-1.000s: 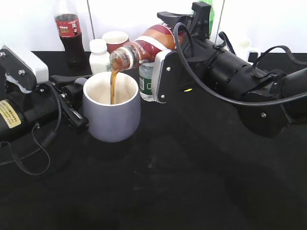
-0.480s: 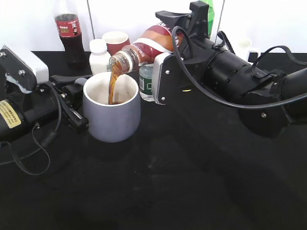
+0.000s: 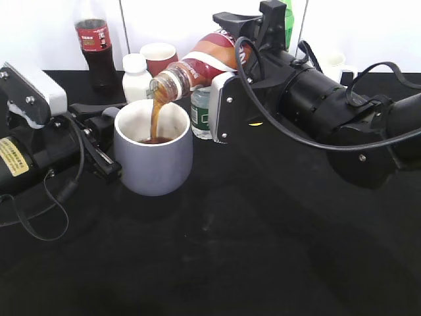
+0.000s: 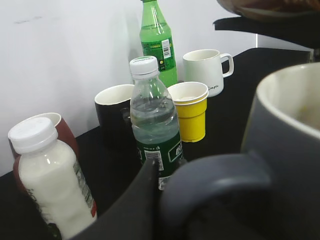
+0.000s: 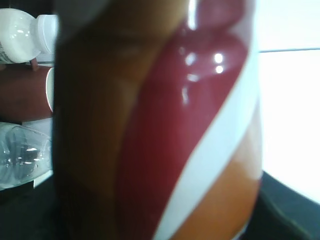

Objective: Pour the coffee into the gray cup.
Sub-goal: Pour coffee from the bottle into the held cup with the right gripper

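- Right gripper (image 3: 220, 49) fingers clamped around the body of the coffee bottle (image 3: 197, 62), bottle tipped mouth-down to the left, over the gray cup (image 3: 153, 158).
- Brown stream runs from the bottle mouth into the cup; dark pool of coffee visible low inside against the cream-white wall.
- Gray cup held upright above the black table (image 3: 217, 257), left of centre in the exterior view.
- Left gripper (image 3: 99, 141) is at the cup's left side, fingers at the loop handle (image 4: 210, 182). Left wrist view shows one dark finger (image 4: 132, 210) just beside the handle; can't tell whether the fingers actually pinch it or only bracket it.
- Right wrist view is filled by the bottle wrap: red-brown with a white swirl, brown liquid behind it.
- Behind the cup: white milk bottle (image 3: 136, 76), dark red cup (image 3: 158, 56), clear water bottle with green label (image 3: 200, 112) partly hidden by the right gripper.
- Cola bottle with red label (image 3: 94, 43) at back left, near the wall.
- Left wrist view also shows a black cup (image 4: 114, 107), yellow paper cup (image 4: 190, 110), white mug (image 4: 206, 70) and green soda bottle (image 4: 157, 40), all upright toward the back of the table.
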Available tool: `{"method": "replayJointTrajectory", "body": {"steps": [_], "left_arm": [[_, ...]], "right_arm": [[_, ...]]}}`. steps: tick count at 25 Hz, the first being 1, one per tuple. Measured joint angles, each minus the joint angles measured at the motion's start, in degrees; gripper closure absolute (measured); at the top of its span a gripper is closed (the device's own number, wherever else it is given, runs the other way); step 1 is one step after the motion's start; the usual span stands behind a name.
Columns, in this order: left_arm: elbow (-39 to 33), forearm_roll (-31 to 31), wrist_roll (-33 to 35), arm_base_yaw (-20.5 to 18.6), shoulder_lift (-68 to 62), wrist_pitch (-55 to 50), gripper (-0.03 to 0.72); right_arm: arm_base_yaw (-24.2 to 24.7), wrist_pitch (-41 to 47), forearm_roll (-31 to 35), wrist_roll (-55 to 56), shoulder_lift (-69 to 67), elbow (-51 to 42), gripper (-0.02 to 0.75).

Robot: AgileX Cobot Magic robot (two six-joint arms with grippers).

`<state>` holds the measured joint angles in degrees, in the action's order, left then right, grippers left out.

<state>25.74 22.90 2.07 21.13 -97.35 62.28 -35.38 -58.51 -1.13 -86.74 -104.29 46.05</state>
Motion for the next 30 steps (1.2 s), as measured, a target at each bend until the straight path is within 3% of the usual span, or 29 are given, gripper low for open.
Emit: {"method": "replayJointTrajectory", "body": {"steps": [30], "left_arm": [[0.0, 0.2, 0.2, 0.0, -0.5, -0.3, 0.627]], "right_arm": [[0.0, -0.3, -0.6, -2.7, 0.0, 0.0, 0.228]]}}
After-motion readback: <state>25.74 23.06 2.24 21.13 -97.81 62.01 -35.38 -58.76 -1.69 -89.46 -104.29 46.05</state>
